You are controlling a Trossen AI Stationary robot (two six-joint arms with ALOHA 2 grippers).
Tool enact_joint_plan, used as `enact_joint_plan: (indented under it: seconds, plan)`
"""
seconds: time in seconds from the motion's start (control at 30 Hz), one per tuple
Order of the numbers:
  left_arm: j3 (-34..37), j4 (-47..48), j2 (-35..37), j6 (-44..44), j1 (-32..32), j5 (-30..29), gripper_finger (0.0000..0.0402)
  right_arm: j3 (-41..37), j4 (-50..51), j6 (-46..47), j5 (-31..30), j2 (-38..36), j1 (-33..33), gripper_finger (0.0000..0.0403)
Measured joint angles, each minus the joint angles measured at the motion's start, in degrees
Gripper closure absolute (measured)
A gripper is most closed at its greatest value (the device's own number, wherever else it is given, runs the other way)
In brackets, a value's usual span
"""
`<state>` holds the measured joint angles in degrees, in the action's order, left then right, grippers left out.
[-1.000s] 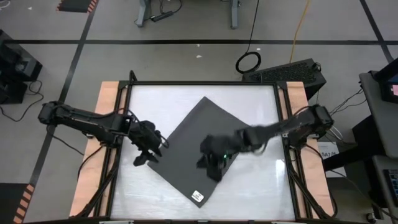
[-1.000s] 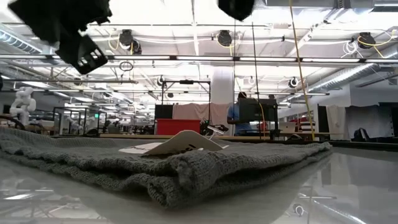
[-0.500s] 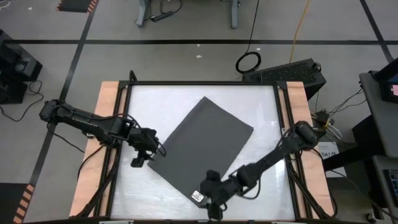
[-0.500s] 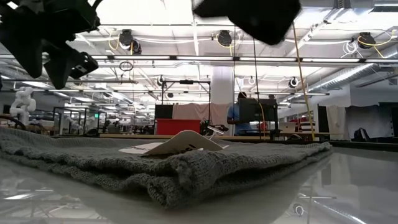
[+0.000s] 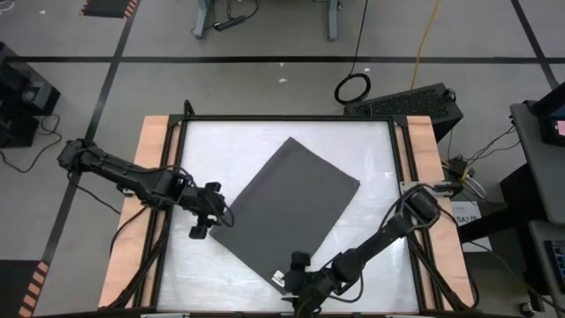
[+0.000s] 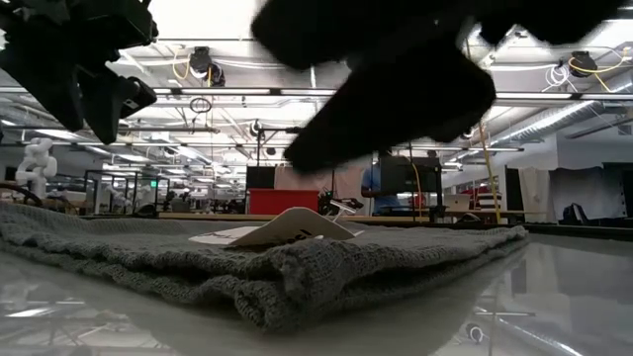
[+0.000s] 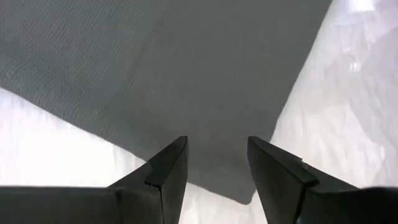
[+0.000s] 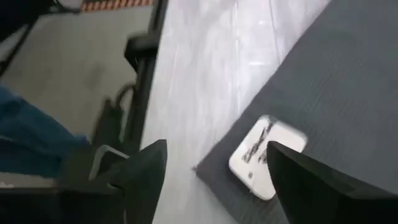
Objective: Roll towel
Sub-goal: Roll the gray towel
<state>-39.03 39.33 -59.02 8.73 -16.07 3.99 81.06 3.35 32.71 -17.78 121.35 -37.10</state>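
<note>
One towel (image 5: pixel 287 206) lies flat on the table (image 5: pixel 375 150), its one white tag (image 8: pixel 266 155) right ahead of the right end effector (image 8: pixel 214 174), fingers spread, empty. Left end effector (image 7: pixel 214 163) hovers part-open over the towel's left corner, gripping nothing.

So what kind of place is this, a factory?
More likely a big robotics lab or workshop: the low view shows an open hall with ceiling pipes and more workstations, a cable lies on the taped floor, and two robot arms share a table with a towel.
</note>
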Motion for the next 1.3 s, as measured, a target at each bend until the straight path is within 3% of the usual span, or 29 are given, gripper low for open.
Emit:
enact_joint_plan:
  seconds: [0.87,1.0,1.3]
  plan:
    - [0.0,-1.37,0.02,3.0,-0.73,-4.55,0.023,0.0,-6.08,-0.22,-9.35,4.25,-2.45,0.0152]
    - [0.0,-1.29,0.02,4.09,-0.73,-4.51,0.023,0.0,-4.9,3.11,-10.61,3.83,-2.98,0.0154]
    - [0.0,-1.51,0.02,4.24,-0.73,-5.11,0.023,4.22,1.28,2.6,-13.0,3.37,-6.64,0.0208]
